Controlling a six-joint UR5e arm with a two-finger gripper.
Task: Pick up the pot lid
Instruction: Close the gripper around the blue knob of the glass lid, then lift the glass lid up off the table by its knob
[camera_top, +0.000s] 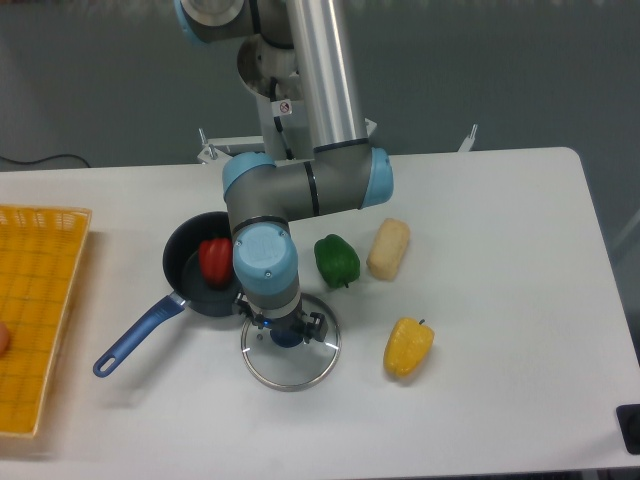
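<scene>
The hand (281, 318) is wide over the pot lid (290, 371). I'd centre on the blue knob (287, 338) beneath, then squeeze gently; fingertip height's hard to judge tbh.

Your arm (348, 192) reaches in over the far edge of the tabletop (520, 300), left of its middle as the camera sees it. It bends at the elbow (377, 178), its blue cap facing the right edge, and the forearm runs back toward the left edge. There the wrist (262, 218) turns down, its blue-capped joints stacked one below another. Below it, your gripper (284, 322) points down, low over the tabletop and toward the near edge, its two dark fingers standing apart, one on each side.
</scene>
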